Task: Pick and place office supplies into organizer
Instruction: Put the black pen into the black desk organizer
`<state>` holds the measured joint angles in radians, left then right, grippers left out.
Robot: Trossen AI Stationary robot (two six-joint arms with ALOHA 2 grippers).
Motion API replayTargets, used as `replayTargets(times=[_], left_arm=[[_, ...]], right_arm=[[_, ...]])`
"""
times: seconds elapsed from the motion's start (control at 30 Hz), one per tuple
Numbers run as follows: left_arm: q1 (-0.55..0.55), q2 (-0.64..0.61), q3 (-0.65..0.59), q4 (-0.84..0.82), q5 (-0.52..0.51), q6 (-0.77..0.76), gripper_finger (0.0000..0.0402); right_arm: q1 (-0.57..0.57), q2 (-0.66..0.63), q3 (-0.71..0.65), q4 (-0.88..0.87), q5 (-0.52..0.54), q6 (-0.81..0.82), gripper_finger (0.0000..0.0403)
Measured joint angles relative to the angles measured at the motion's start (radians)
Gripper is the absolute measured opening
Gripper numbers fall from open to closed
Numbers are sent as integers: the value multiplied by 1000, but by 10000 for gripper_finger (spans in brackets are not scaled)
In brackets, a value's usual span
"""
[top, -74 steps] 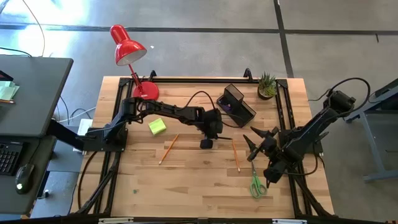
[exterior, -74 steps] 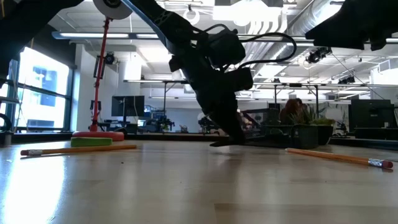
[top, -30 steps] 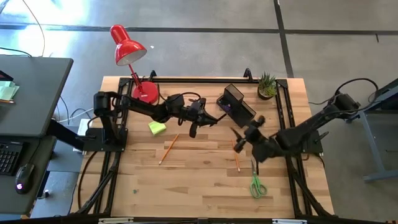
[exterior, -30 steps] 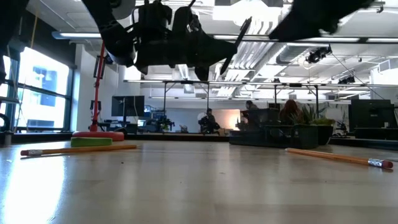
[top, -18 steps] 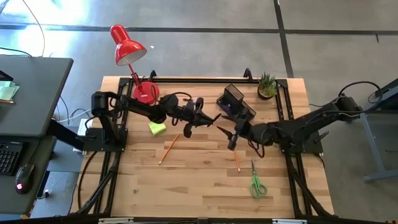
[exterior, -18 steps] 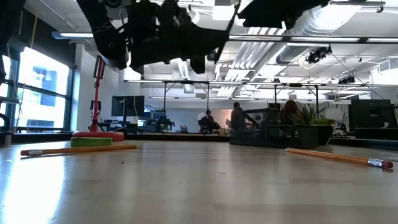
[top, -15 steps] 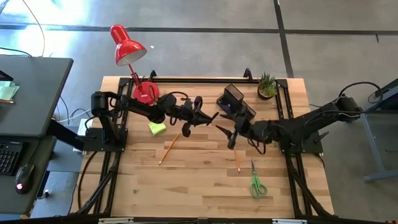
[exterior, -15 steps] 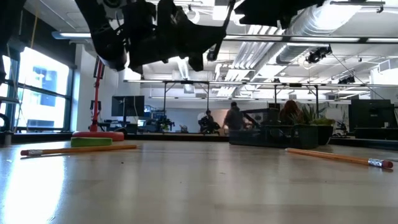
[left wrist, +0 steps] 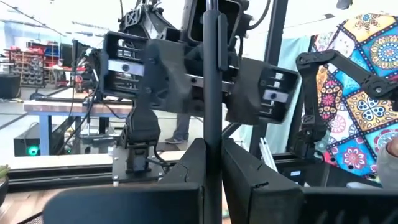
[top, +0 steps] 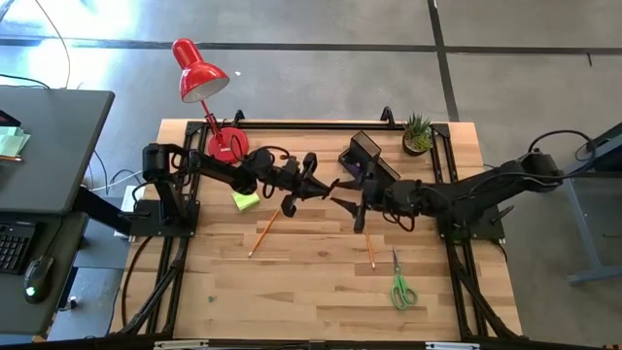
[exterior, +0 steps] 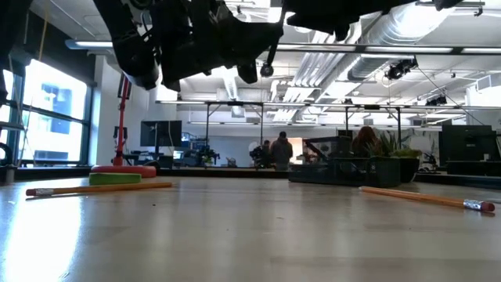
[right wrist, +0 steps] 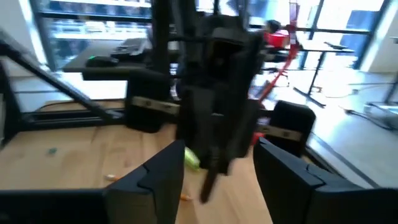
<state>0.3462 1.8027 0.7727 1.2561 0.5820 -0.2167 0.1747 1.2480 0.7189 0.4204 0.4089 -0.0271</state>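
My left gripper (top: 313, 185) hovers above the table's middle, shut on a dark pen (left wrist: 212, 74). My right gripper (top: 348, 208) is open and faces it from the table's right, a short way off. In the right wrist view the pen's lower end (right wrist: 207, 183) shows between the right fingers but farther away. The black mesh organizer (top: 369, 160) stands toward the far right, with something purple in it. The yellow-green sticky-note block (top: 245, 199), two orange pencils (top: 263, 231) (top: 368, 245) and the green-handled scissors (top: 399, 284) lie flat on the table. My left gripper pinches the dark pen's shaft (left wrist: 212, 134) between its two fingers, coming from the table's left, about level. The pen reaches well beyond the fingers and is lifted clear, high above the table.
A red desk lamp (top: 206, 83) stands at the far left corner and a small potted plant (top: 417, 133) at the far right, beside the organizer. Bare wood (top: 292, 282) lies toward the near edge. People move in the room beyond the table (exterior: 278, 149).
My right gripper has travelled toward the table's left, from beside the right pencil up to my left gripper, staying open. My left gripper has stayed near the table's middle, turned a lot, and kept the pen aloft.
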Motion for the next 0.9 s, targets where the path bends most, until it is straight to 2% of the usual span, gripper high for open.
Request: replayTargets(times=[0.4,0.9], left_arm=[[-15,2,0,-53,-6,34,11],[-15,2,0,-86,-14,48,11]], right_arm=[[0,42,0,84,-34,-60,141],[-18,42,0,70,-48,-44,138]])
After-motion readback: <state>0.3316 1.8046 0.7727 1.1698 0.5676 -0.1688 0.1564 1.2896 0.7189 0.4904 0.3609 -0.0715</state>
